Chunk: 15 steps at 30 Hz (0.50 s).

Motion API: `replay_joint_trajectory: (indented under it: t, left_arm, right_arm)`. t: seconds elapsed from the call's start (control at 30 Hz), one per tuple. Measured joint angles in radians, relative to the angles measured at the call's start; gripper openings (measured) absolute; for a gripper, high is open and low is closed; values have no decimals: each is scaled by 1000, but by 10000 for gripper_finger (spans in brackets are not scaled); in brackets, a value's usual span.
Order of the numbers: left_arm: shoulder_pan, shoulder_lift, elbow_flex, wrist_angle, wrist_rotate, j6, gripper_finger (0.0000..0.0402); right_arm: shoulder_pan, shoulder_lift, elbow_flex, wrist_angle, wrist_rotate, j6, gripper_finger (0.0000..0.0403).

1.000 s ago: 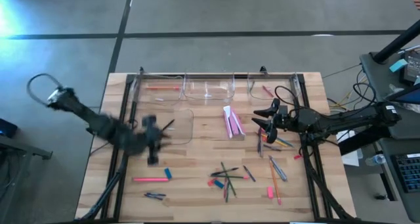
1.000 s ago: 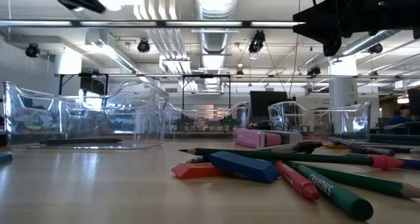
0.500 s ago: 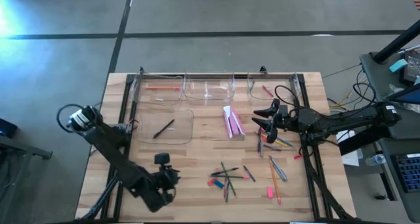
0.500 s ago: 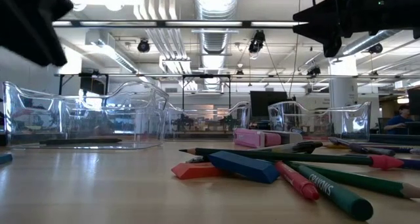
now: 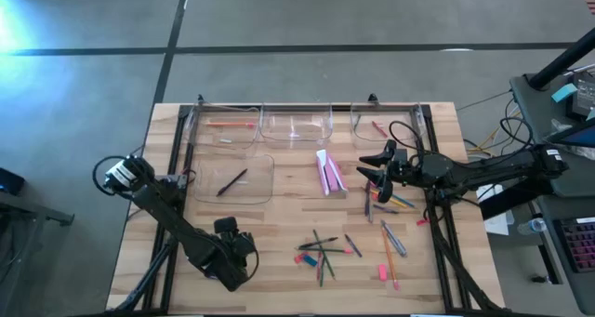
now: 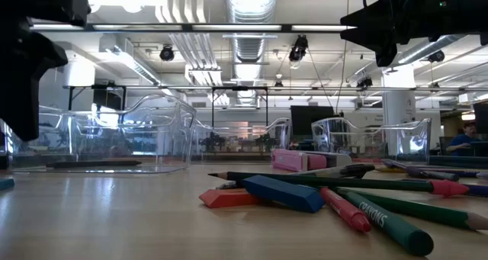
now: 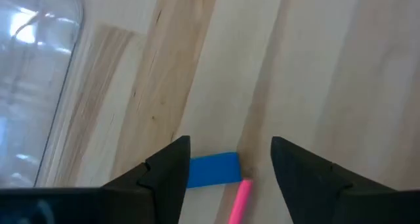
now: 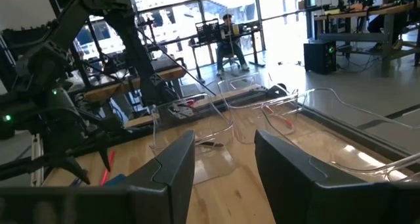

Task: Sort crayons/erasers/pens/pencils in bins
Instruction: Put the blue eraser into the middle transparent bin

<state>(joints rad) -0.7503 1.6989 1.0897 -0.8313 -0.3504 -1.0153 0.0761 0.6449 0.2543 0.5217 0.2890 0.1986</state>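
While open, left claw (image 7: pixel 226 161) straddles blue eraser (image 7: pixel 211 169)

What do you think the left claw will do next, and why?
Probably lower straight down and close. The left gripper hangs open over the table's near left part, with a blue eraser lying between its fingers and a pink stick right beside it, so it should take care to pinch only the eraser.

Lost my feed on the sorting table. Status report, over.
Left gripper open, low over the blue eraser at the table's near left. Right gripper open, waiting by the right bin. Pink stick touching the eraser; nothing else close.
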Motion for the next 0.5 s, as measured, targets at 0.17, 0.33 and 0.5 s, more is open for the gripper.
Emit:
replay_joint_trajectory:
  t: [0.17, 0.33, 0.5]
  left_arm:
    - [7, 59, 9, -60, 23, -1, 204]
    - [10, 82, 4, -75, 65, -26, 204]
    - [11, 87, 7, -70, 66, -26, 204]
  right_arm:
    - [0, 0, 0, 0, 0, 2, 148]
    - [0, 0, 0, -1, 0, 3, 148]
    - [0, 0, 0, -1, 0, 3, 148]
